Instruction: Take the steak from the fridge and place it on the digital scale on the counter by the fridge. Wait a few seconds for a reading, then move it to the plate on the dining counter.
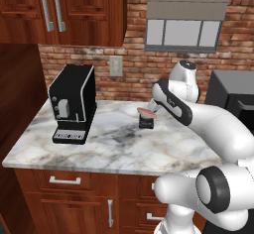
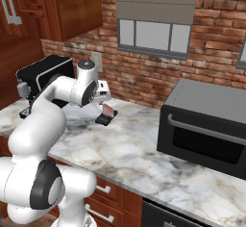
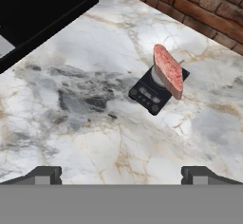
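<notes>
The counter [image 1: 114, 146] is grey-white marble under a red brick wall [image 1: 134, 74]. The steak [image 3: 168, 70] sits on the digital scale [image 3: 153, 94] — right of the coffee machine [image 1: 73, 103]. The gripper [image 3: 121, 175] hangs above, wide open — holding nothing.
</notes>
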